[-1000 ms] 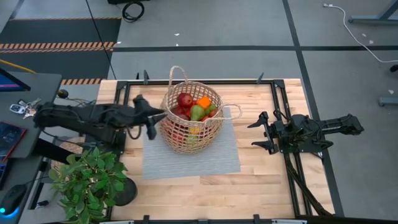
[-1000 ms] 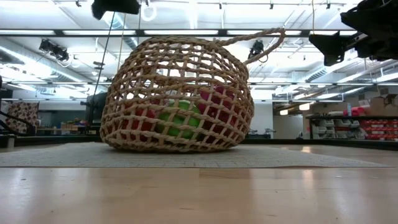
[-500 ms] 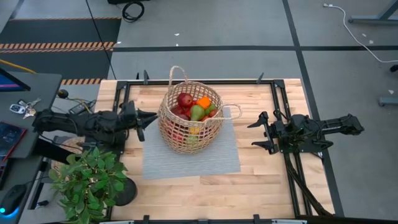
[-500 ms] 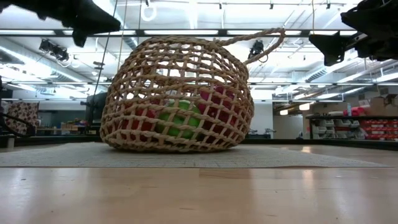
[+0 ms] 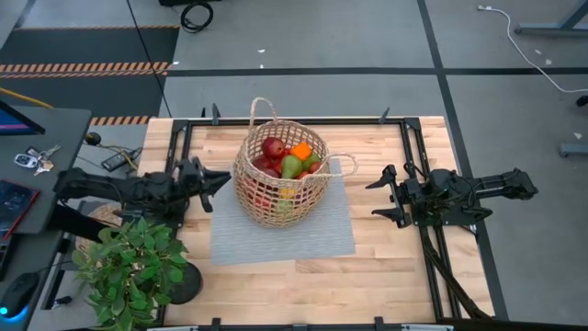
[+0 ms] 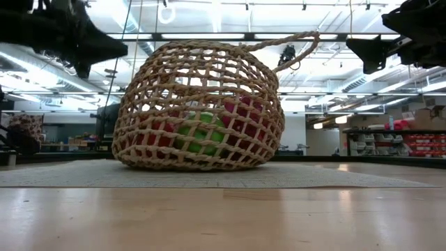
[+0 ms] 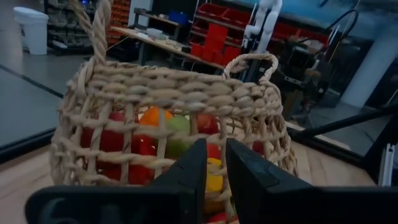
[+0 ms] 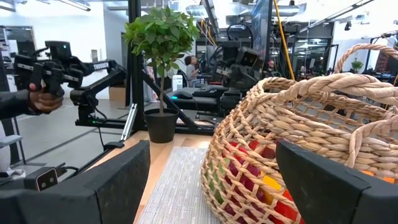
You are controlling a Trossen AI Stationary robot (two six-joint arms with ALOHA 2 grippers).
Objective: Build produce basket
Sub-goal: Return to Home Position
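**Holding all the produce, the basket stands between two empty arms**

High view: the basket [image 5: 262, 211] stands on a grey mat [image 5: 285, 241] in the middle of the bench [image 5: 386, 271], with the produce [image 5: 287, 158] piled inside. The left end effector [image 5: 213, 176] hovers near the basket's left wall, apart from it. The right end effector [image 5: 381, 196] is well off to the right. A plant [image 5: 129, 262] stands at the bench's left corner.

Low view: red and green pieces show through the weave. Both end effectors hang above bench height, one on each side.

Left wrist view: the fingers [image 7: 196, 168] are all but closed with nothing between them, and they point at the basket.

Right wrist view: the fingers [image 8: 124, 171] are spread wide and empty. The basket is ahead of them and the plant is beyond.
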